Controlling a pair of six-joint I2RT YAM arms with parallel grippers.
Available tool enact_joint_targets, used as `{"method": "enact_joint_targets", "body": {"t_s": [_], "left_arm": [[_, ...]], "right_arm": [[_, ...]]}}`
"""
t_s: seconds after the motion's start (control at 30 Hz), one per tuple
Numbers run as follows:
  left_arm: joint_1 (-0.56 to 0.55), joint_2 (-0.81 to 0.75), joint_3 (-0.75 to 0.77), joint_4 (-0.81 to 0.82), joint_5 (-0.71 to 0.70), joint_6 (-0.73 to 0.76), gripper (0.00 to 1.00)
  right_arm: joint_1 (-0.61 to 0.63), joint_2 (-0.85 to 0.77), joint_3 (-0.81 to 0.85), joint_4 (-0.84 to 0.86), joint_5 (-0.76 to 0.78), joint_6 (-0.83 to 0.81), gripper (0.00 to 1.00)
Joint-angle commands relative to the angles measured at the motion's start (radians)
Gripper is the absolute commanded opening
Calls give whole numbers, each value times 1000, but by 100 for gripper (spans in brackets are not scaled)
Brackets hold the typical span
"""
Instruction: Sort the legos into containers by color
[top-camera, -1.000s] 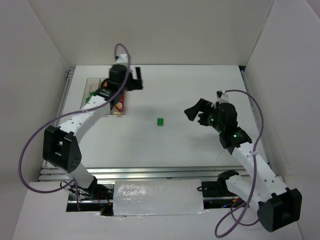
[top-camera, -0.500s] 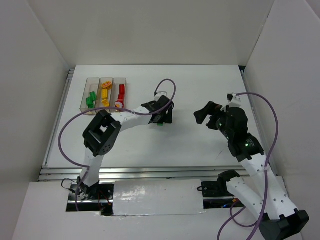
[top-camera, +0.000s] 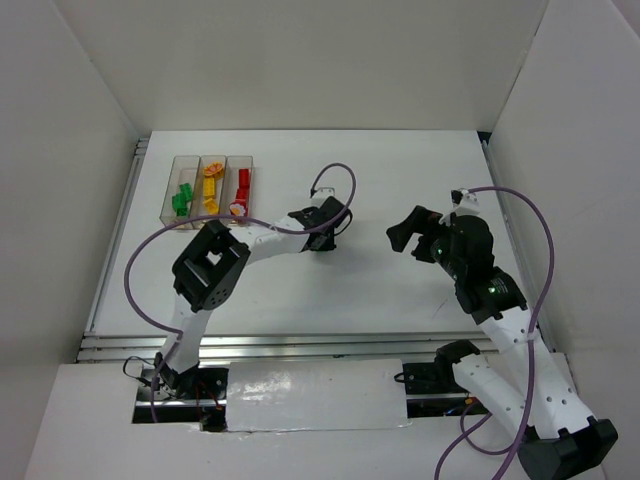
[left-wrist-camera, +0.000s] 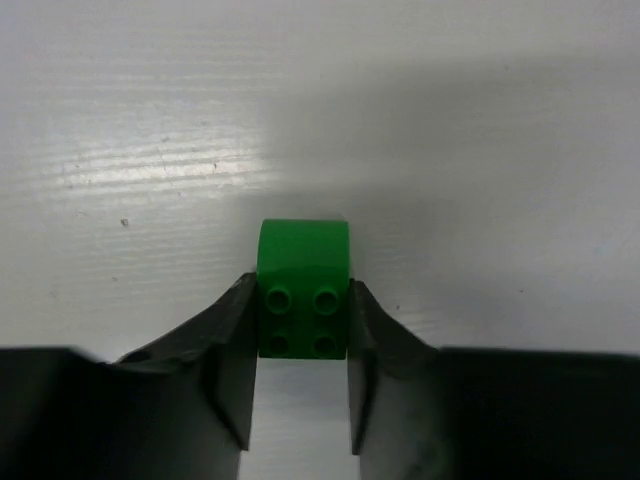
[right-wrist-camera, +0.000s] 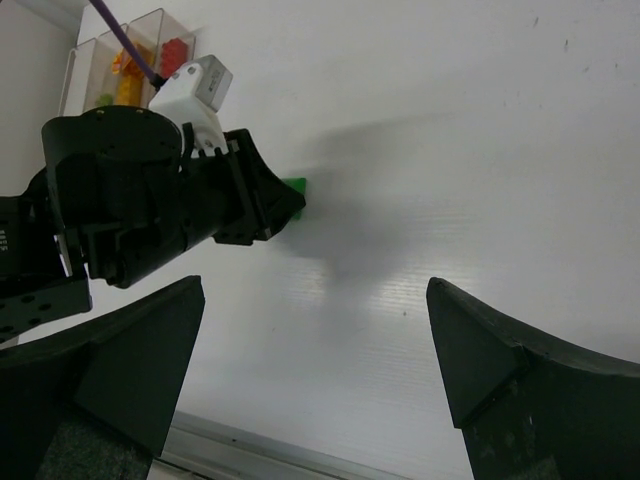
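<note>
The left arm (top-camera: 262, 238) and left gripper (top-camera: 322, 240), closed on the green lego (left-wrist-camera: 303, 270), span mid-table and bar the straight path rightward from the containers (top-camera: 199, 160). Bare table (top-camera: 368, 245) separates them from the right gripper (top-camera: 402, 228), whose jaws are spread wide.

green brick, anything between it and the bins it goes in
Nothing visible lies on the white table between the small green studded plastic brick in the left gripper and the clear plastic bins. The bin holding green is the farthest, past those holding yellow and red.
</note>
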Motion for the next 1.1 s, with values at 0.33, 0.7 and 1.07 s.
{"method": "enact_joint_targets", "body": {"t_s": [0.33, 0.7, 1.07], "left_arm": [[225, -367, -56, 102, -174, 467, 0], [689, -378, -268, 640, -130, 831, 0], [841, -271, -332, 696, 64, 762, 13]], "right_arm": [[1, -1, -15, 53, -69, -34, 100], [1, 28, -44, 108, -173, -51, 100], [1, 45, -63, 143, -239, -60, 100]]}}
